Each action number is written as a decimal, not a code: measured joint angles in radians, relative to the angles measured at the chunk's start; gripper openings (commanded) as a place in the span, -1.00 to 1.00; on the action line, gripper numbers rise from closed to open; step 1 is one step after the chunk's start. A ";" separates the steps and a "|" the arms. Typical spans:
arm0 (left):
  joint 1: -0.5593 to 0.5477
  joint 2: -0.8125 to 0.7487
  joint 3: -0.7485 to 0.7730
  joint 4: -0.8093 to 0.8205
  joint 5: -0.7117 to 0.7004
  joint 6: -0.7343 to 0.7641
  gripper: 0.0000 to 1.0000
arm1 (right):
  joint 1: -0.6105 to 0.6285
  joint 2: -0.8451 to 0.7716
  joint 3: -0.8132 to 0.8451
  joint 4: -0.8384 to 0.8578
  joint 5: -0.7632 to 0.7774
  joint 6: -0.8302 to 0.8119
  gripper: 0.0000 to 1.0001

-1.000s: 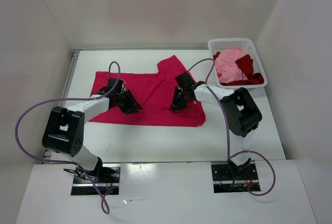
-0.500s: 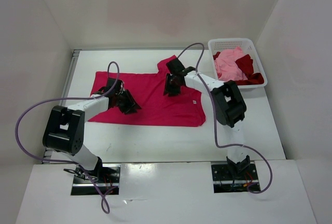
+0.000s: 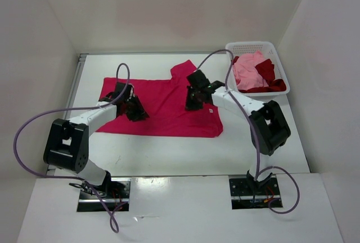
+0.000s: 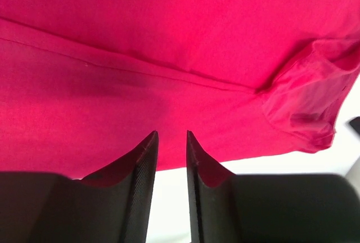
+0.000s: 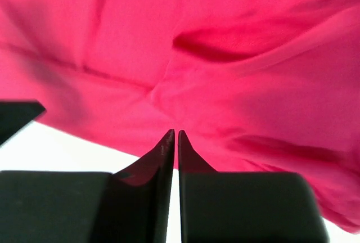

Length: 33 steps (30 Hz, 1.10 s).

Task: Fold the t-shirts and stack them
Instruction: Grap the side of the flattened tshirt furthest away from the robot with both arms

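**Down on the crimson-pink t-shirt [image 3: 163,105]**

Lies spread flat on a matte white table [image 3: 169,153], boxed in by plain white walls [image 3: 169,12]. Shows left gripper [image 4: 171,133] narrowly parted at its edge, clamping nothing. Shows right gripper [image 5: 175,131] shut above the cloth, holding nothing. Keeps pale pink t-shirt [image 3: 246,71] and dark red t-shirt [image 3: 269,70] heaped in white basket [image 3: 247,46], far right corner.

We see the crimson-pink t-shirt [image 3: 163,111] spread flat on the table [image 3: 169,153], the left gripper [image 3: 135,111] low over its left part and the right gripper [image 3: 193,100] over its right. At far right stands the white basket [image 3: 251,46] — the pale pink t-shirt [image 3: 246,72] and the dark red t-shirt [image 3: 267,68] lie crumpled inside.
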 measured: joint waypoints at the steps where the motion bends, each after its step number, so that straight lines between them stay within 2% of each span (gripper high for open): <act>1: -0.007 0.000 0.000 -0.002 -0.004 0.005 -0.43 | 0.021 0.006 -0.009 0.009 -0.003 0.003 -0.89; 7: -0.042 0.075 0.008 0.007 -0.020 0.010 -0.48 | 0.187 0.150 -0.001 0.051 -0.050 0.010 -0.89; 11: -0.048 0.152 0.018 0.010 -0.022 0.006 -0.51 | 0.241 0.234 0.030 0.070 -0.076 0.015 -0.89; 16: -0.034 0.138 -0.046 0.097 0.045 -0.026 -0.54 | 0.247 0.243 0.023 0.114 -0.082 0.031 -0.89; 21: -0.033 0.072 -0.151 0.140 0.114 -0.075 -0.54 | 0.259 0.164 -0.119 0.232 -0.090 0.058 -0.89; 27: -0.035 -0.035 -0.231 0.034 0.138 -0.105 -0.39 | 0.286 0.066 -0.249 0.233 -0.123 0.063 -0.81; 30: -0.027 -0.098 -0.234 -0.047 0.123 -0.104 -0.21 | 0.288 0.055 -0.248 0.195 -0.132 0.058 -0.66; 31: -0.015 -0.122 -0.227 -0.070 0.116 -0.101 -0.18 | 0.288 0.051 -0.243 0.176 -0.131 0.053 -0.59; 33: 0.019 -0.153 -0.176 -0.126 0.093 -0.096 -0.16 | 0.288 0.043 -0.220 0.121 -0.124 0.041 -0.56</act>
